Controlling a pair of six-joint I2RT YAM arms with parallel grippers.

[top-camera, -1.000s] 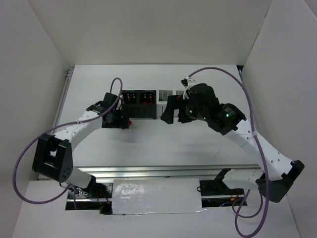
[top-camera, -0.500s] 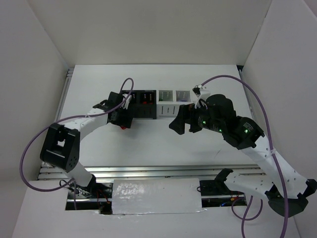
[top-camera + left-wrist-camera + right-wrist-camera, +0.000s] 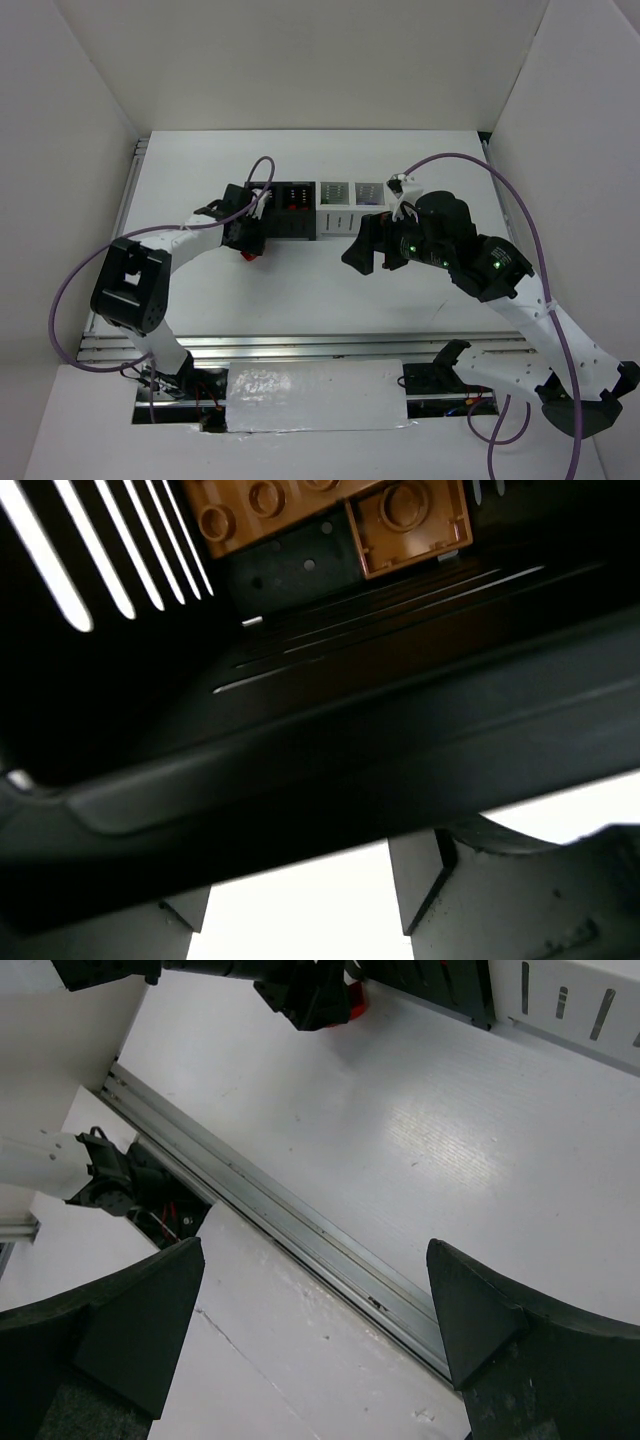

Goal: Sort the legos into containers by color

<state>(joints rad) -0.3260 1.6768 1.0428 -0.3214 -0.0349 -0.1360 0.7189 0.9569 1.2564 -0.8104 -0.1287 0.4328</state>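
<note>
- My left gripper [image 3: 300, 900] is nosed up against the near wall of the end black bin [image 3: 400, 740]. Its fingers [image 3: 520, 910] stand partly apart, and only white table [image 3: 450, 1140] shows in the gap, so I read it as holding nothing.
- Straight ahead of it, inside that bin, two orange bricks [image 3: 405, 515] lie touching each other.
- The piece I care about is a small red brick [image 3: 247, 256]. It sits on the table right at the left fingertips, on the side toward the arm bases.
- I cannot tell whether it touches a finger, and it is too small for me to read its long axis.
- I judge its home to be the neighbouring black bin [image 3: 295, 215], immediately to that gripper's right, where a red bit shows inside.
- My right gripper [image 3: 312, 1260] is spread wide and empty over the table. The red brick is far ahead of it and well apart, so the left arm is plainly the nearer one.
- The coming move turns on one thing: the brick lies at the left fingertips. I would expect to close without drawing back.
</note>
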